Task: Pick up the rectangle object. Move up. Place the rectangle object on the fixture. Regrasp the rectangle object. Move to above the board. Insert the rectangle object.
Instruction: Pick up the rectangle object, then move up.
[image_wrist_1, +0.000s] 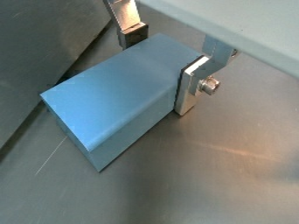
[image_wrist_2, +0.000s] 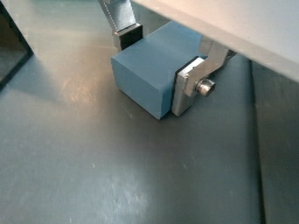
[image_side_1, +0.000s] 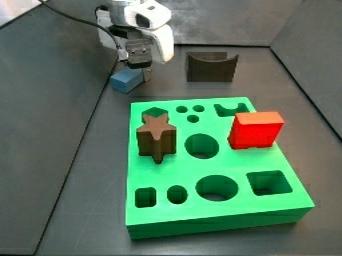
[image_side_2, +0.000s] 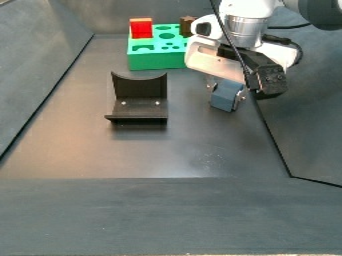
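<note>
The rectangle object (image_wrist_1: 111, 101) (image_wrist_2: 146, 74) is a smooth light-blue block lying low on the dark floor. My gripper (image_wrist_1: 163, 61) (image_wrist_2: 159, 63) straddles it and is shut on it. One silver finger (image_wrist_1: 193, 86) presses flat against its side, and the other finger's pad (image_wrist_1: 133, 35) sits at the opposite face. In the side views, the gripper (image_side_1: 130, 62) (image_side_2: 230, 88) hangs over the block (image_side_1: 126, 78) (image_side_2: 222, 99), off to the side of the fixture (image_side_1: 211, 66) (image_side_2: 136, 97). The green board (image_side_1: 174, 170) (image_side_2: 140, 45) lies farther off.
A red cube (image_side_1: 257, 129) (image_side_2: 140, 25) and a brown star-shaped piece (image_side_1: 156, 135) stand on the board. Dark sloping walls (image_side_1: 67, 90) enclose the floor, one close beside the block.
</note>
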